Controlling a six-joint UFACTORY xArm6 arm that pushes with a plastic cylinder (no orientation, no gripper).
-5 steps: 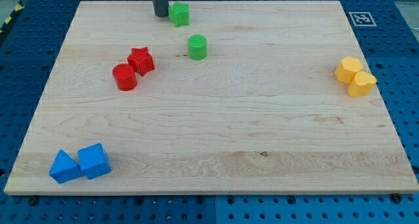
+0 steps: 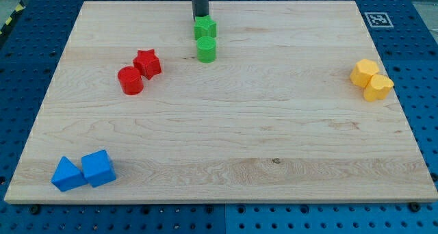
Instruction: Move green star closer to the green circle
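The green star (image 2: pixel 204 27) lies near the view's top, a little left of centre, touching the top edge of the green circle (image 2: pixel 206 49), which sits just below it. My tip (image 2: pixel 200 16) is right behind the star, at its upper edge, and looks to be in contact with it. The dark rod rises out of the view's top.
A red star (image 2: pixel 148 63) and red circle (image 2: pixel 130 80) sit together at the left. Two yellow blocks (image 2: pixel 371 79) sit at the right edge. A blue triangle (image 2: pixel 67 174) and blue cube (image 2: pixel 98 167) sit at the bottom left. The wooden board (image 2: pixel 226 138) fills most of the view.
My tip moved right from the star's left side to its upper edge. The green star slid right and down until it met the green circle. The circle stayed put.
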